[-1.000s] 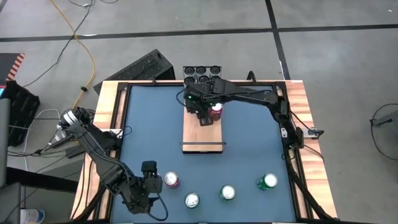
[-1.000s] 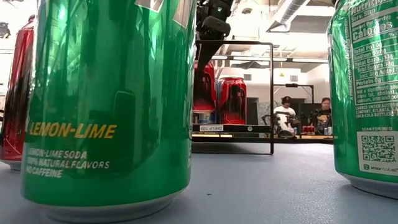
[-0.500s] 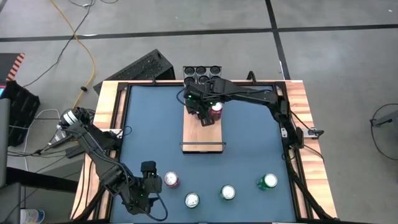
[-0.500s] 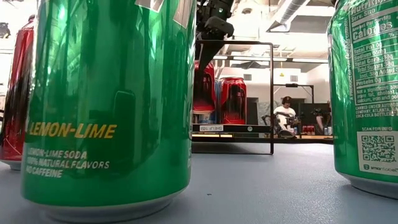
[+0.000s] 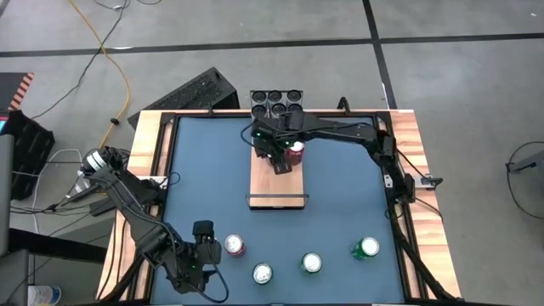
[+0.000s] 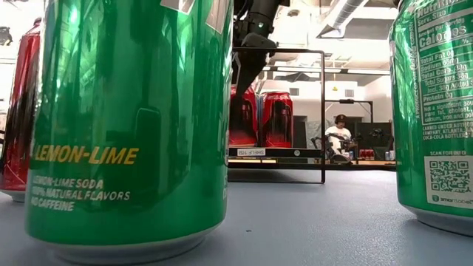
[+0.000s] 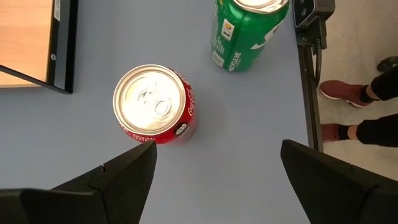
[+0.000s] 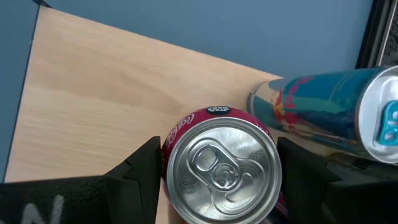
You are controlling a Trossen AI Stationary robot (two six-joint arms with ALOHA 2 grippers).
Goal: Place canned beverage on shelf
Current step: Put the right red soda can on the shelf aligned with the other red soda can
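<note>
From above, the right gripper [image 5: 283, 155] is bracketing a red can [image 5: 296, 150] on the shelf [image 5: 276, 187], four cans waiting near the open left gripper [image 5: 204, 252]; its wrist camera is showing fingers flanking the can, grip uncertain.

A red can [image 7: 155, 104] stands upright on the blue table [image 7: 249, 143], just ahead of one of the left gripper's [image 7: 214, 165] widely spread fingers [image 7: 124, 171]. Farther ahead is a green can [image 7: 244, 28] (top cut off), and beyond the red can the shelf's [image 7: 25, 37] pale wood corner. Past the other finger, a person's red shoes [image 7: 339, 93].
</note>
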